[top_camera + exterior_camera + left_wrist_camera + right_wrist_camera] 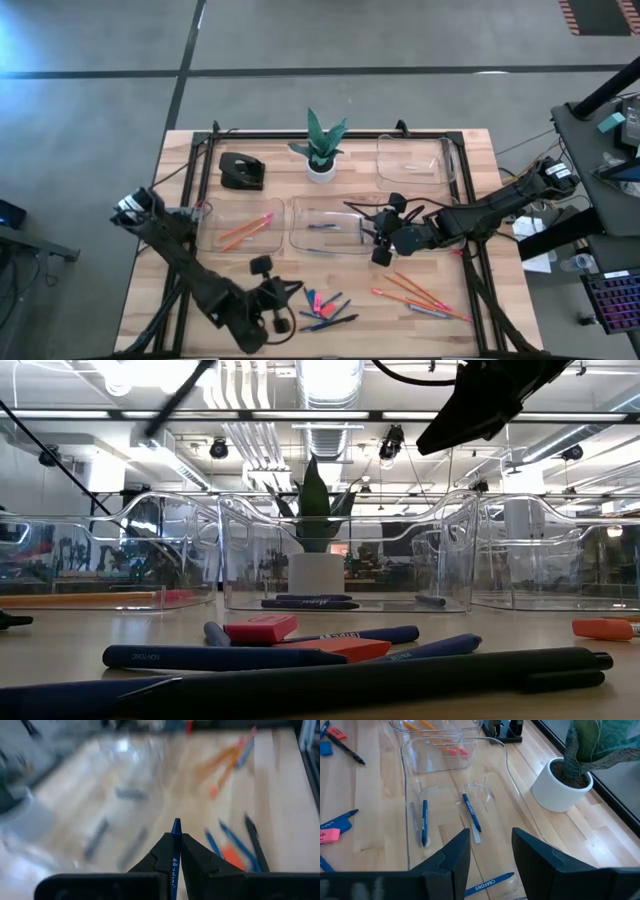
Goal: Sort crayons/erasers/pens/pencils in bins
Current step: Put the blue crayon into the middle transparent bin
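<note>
Two arms share this wooden desk (pixel 200 170). We see the left claw (pixel 176 836) low in the high view, left of centre, clenched on a blue crayon (pixel 175 851) whose tip pokes out between the fingers in the left wrist view. The right claw (pixel 491 852) hangs over the right end of the middle bin (pixel 325 226), its fingers spread with nothing between them. In the right wrist view that clear bin holds blue crayons (pixel 471 813) lying flat on its floor, and another one marked CRAYONS (pixel 489 884) lies below the claw. The left bin (pixel 240 226), left of centre in the high view, holds orange pencils (pixel 245 230). An upper right bin (pixel 415 160) sits just right of the potted plant (pixel 321 148); we cannot tell what it holds. More pencils (pixel 420 295) lie loose at the lower right of the high view. Near the bottom centre a cluster of pink erasers (pixel 313 300), blue crayons and a dark pen (pixel 335 322) waits on the desk. A black desk object (pixel 241 171) stands at the upper left of the desk.
</note>
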